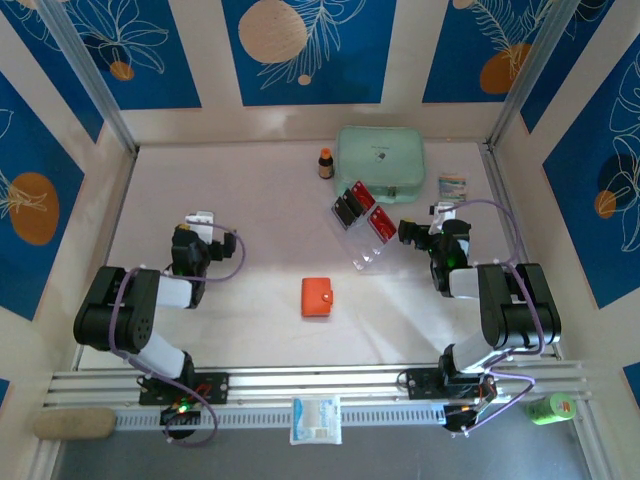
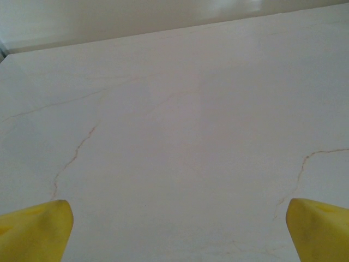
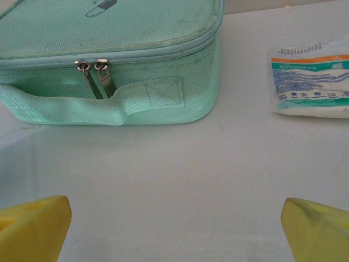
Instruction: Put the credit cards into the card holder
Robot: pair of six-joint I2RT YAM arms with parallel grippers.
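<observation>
We note both claws spread wide and empty: left claw [image 1: 201,222] at 10 o'clock of the card holder [image 1: 318,297], right claw [image 1: 410,232] just at 3 o'clock of the clear tray [image 1: 365,258]; the credit cards [image 1: 352,203] lie in that tray, 1 o'clock from the holder. We judge the cards light, stiff, slick; pinch one by its long edges.

Lab cell: aluminium rail [image 1: 320,385], printed wall panels [image 1: 300,50].
</observation>
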